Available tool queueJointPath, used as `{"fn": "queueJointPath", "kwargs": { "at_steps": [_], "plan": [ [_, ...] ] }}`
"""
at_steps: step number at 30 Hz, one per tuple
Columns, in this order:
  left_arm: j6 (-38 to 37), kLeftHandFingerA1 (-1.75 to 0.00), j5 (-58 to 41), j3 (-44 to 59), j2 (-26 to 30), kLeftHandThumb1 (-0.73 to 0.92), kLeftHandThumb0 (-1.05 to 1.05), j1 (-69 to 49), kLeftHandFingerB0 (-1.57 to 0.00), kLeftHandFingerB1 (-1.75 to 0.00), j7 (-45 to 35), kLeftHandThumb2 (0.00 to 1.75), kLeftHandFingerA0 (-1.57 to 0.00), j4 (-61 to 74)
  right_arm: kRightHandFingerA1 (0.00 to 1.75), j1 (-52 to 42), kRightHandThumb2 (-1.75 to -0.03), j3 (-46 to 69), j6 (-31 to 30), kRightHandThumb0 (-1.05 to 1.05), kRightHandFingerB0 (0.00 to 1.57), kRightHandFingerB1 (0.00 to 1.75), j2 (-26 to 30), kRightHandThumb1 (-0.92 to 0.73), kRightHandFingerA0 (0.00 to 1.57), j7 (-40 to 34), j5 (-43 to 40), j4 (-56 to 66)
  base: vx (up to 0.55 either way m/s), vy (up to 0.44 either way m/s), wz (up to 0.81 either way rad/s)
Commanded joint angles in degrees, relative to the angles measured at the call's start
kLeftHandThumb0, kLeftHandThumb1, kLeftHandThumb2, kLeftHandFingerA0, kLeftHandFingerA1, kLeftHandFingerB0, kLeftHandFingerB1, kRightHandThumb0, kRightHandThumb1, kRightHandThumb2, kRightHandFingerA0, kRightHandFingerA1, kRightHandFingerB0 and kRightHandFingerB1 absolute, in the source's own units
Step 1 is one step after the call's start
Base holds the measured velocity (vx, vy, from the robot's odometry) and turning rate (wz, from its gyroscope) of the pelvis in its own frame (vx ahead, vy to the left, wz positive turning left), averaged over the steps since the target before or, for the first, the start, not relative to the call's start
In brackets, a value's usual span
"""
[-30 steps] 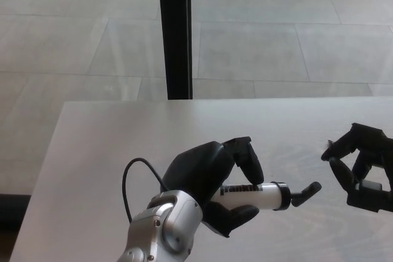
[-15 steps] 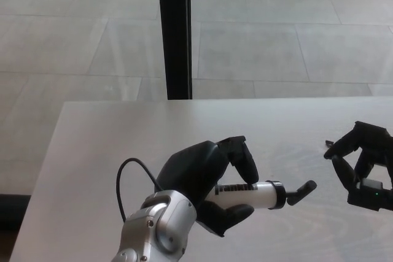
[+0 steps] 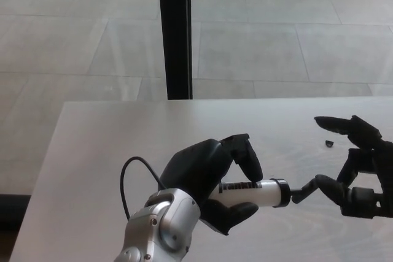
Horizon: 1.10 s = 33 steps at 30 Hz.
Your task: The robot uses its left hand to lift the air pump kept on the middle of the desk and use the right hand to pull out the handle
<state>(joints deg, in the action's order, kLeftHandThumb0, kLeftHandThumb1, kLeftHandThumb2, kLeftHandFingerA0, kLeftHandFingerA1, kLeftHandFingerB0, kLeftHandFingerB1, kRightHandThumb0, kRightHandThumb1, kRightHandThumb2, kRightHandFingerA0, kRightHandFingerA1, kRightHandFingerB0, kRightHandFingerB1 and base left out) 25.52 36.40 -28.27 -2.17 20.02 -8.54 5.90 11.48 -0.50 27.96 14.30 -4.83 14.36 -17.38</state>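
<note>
The left hand [image 3: 212, 179] is wrapped around the white pump [image 3: 258, 192], holding it level above the bench [image 3: 110, 145]. The pump's black handle [image 3: 305, 191] points toward the right hand [image 3: 356, 173], whose fingers are spread, one fingertip touching the handle's end.

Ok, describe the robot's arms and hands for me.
Both hands are black with thick, rounded fingers. The left hand sits on a silver metal wrist with small screws, and a thin black cable loops beside it. The right hand shows only black segments.
</note>
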Motion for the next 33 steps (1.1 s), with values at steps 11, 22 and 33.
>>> {"fn": "queueJointPath", "kwargs": {
  "at_steps": [11, 22, 33],
  "plan": [
    [0.0, -1.75, 0.1, 0.4, -0.1, 0.50, -0.13, 1.6, -0.71, -1.73, 0.6, 1.30, -0.94, -0.3, 1.11, -2.3, -0.83, -2.4, -8.6, -0.56, 0.44, 0.55, 3.1, -0.45, 0.94, 7.2, 0.6, 3.6, 0.00, 0.000, 0.00],
    [1.3, -1.75, 0.3, 0.7, -0.9, 0.49, -0.11, 2.8, -0.80, -1.58, -0.2, 1.31, -0.92, 3.4, 1.35, -2.7, -0.63, -2.0, -7.6, -0.26, 0.79, 0.59, 1.9, -0.76, 0.95, 3.6, 2.0, 2.9, 0.00, 0.000, 0.00],
    [2.5, -1.75, -0.3, 0.1, -1.2, 0.47, -0.12, 1.1, -0.79, -1.60, -1.8, 1.33, -0.93, 7.9, 1.41, -2.0, -0.64, -0.9, -6.7, -0.20, 0.82, 0.66, 1.2, -0.75, 0.94, 1.0, 2.4, 2.0, 0.00, 0.000, 0.00]
  ]
}}
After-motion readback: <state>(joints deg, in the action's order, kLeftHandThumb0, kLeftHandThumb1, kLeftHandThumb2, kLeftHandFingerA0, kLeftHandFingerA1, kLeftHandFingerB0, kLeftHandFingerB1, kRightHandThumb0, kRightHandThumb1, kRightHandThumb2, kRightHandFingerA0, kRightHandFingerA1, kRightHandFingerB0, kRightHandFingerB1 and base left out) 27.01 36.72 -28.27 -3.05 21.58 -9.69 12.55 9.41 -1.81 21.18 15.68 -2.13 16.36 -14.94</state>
